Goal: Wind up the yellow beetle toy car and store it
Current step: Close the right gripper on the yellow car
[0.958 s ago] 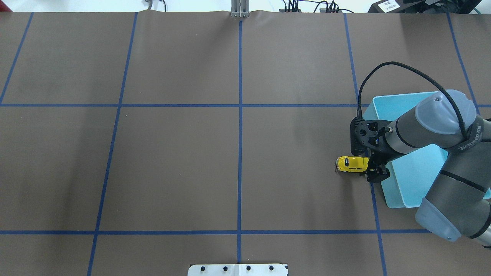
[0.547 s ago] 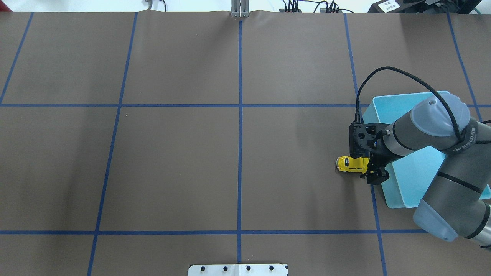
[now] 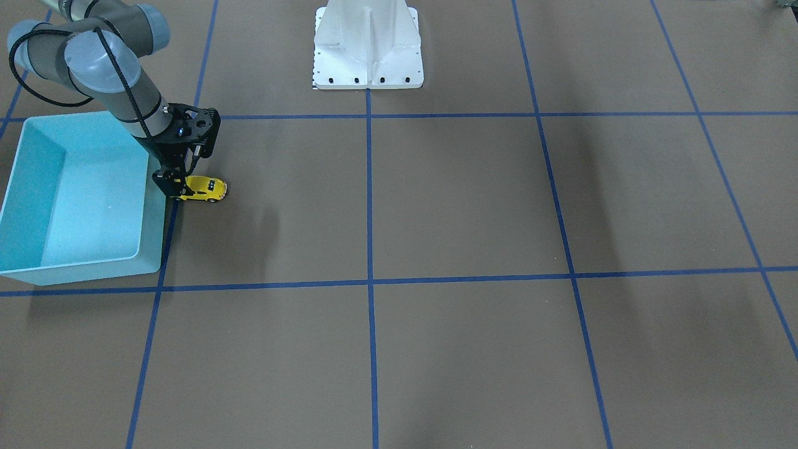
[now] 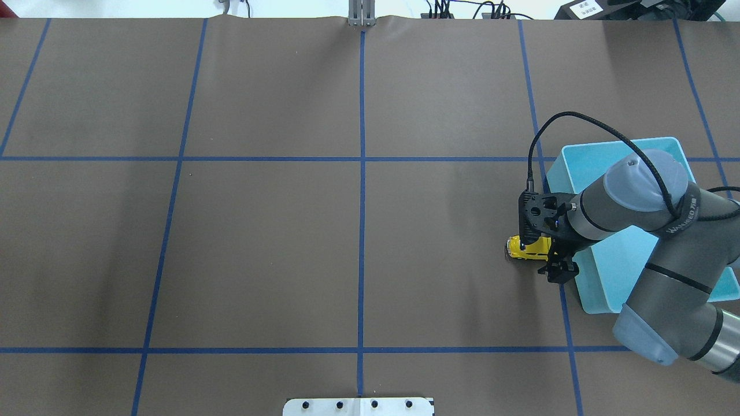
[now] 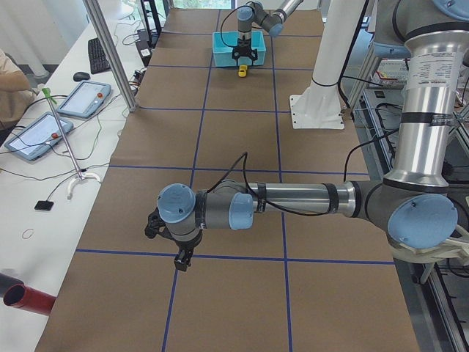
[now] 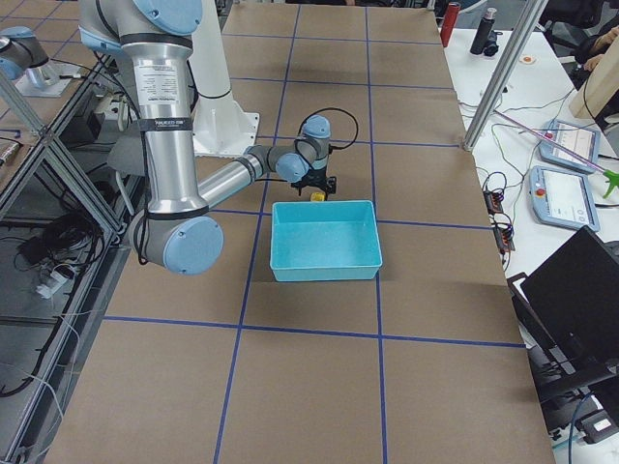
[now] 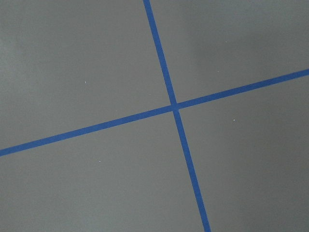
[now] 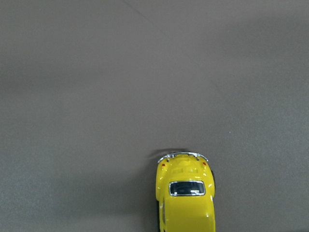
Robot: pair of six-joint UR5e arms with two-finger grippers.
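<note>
Yellow beetle toy car (image 4: pixel 525 248): long axis toward right gripper (image 4: pixel 553 253), seemingly astride its end; the jaws are open.

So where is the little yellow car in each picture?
Front-facing: yellow beetle toy car, left, beside turquoise bin.
Overhead: car, right, beside bin.
Exterior left: car, top, far end.
Exterior right: car, behind bin.
Left wrist: not in it.
Right wrist: car, bottom edge.
Shared landmark: the bin.

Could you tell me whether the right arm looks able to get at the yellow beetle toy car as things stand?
Probably yes: the right gripper sits low over one end of the yellow beetle toy car, with nothing between them.
</note>
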